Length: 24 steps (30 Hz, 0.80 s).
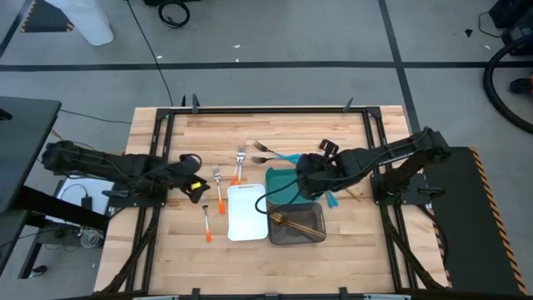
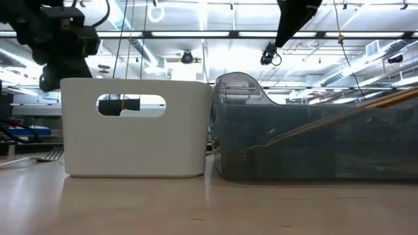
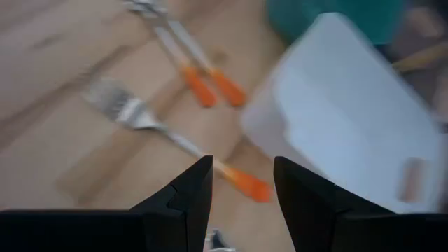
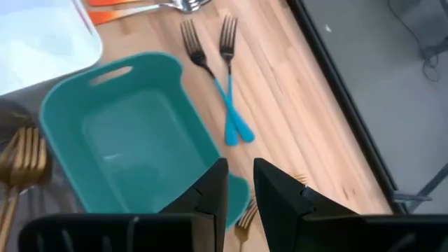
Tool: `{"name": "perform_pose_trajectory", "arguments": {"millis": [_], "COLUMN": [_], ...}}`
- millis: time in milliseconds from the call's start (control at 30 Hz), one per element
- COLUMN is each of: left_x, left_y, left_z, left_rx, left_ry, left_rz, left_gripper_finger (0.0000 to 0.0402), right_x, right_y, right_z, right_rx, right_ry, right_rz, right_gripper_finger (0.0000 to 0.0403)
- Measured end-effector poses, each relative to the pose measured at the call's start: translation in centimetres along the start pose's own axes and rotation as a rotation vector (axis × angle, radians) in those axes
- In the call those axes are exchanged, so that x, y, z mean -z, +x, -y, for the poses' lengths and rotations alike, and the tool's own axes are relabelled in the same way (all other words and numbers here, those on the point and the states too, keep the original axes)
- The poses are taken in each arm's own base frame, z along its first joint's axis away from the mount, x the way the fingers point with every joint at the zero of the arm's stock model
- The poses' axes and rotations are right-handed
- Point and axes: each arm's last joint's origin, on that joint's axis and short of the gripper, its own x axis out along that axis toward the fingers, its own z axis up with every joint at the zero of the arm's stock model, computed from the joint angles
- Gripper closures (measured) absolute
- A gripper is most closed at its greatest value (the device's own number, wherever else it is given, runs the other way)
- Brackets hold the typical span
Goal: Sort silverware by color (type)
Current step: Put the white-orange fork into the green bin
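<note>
My left gripper (image 3: 241, 183) is open and hovers above an orange-handled fork (image 3: 175, 140) lying flat on the table left of the white tray (image 1: 247, 212). Two more orange-handled forks (image 3: 192, 59) lie beyond it, and another (image 1: 206, 225) lies nearer the near edge. My right gripper (image 4: 240, 183) hangs over the teal tray (image 4: 119, 140), its fingers a narrow gap apart and holding nothing. Two blue-handled forks (image 4: 225, 91) lie with their handles crossed beyond the teal tray. Gold forks (image 1: 293, 222) rest in the grey tray (image 1: 312, 233), their handles leaning on its rim (image 2: 366, 108).
The white tray (image 2: 130, 127), teal tray (image 1: 279, 177) and grey tray (image 2: 313, 140) stand close together mid-table. A blue-handled piece (image 1: 333, 198) lies right of the teal tray, and a gold fork (image 4: 245, 213) beside it. Bare wood runs along the near and far edges.
</note>
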Motion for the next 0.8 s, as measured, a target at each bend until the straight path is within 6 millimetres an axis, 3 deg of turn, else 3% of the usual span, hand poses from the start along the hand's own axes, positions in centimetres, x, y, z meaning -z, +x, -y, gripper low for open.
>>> {"name": "perform_pose_trajectory", "arguments": {"millis": [233, 533, 800], "left_x": [-0.4, -1.2, -1.1], "left_y": [1.8, 4.5, 7.0], "left_z": [1.0, 3.0, 3.9], "left_rx": [-0.233, -0.352, -0.459], "left_ry": [-0.005, -0.023, -0.136], "left_rz": [-0.053, -0.094, -0.108], "left_gripper_finger": [0.0242, 0.0242, 0.0242], "right_x": [2.4, 4.3, 5.5], "right_y": [2.3, 1.8, 2.2], "right_z": [0.2, 3.4, 3.9], "right_rx": [0.060, 0.061, -0.005], "right_ry": [-0.023, 0.058, 0.062], "right_rz": [-0.060, 0.141, 0.259], "right_gripper_finger": [0.0323, 0.0323, 0.0323]}}
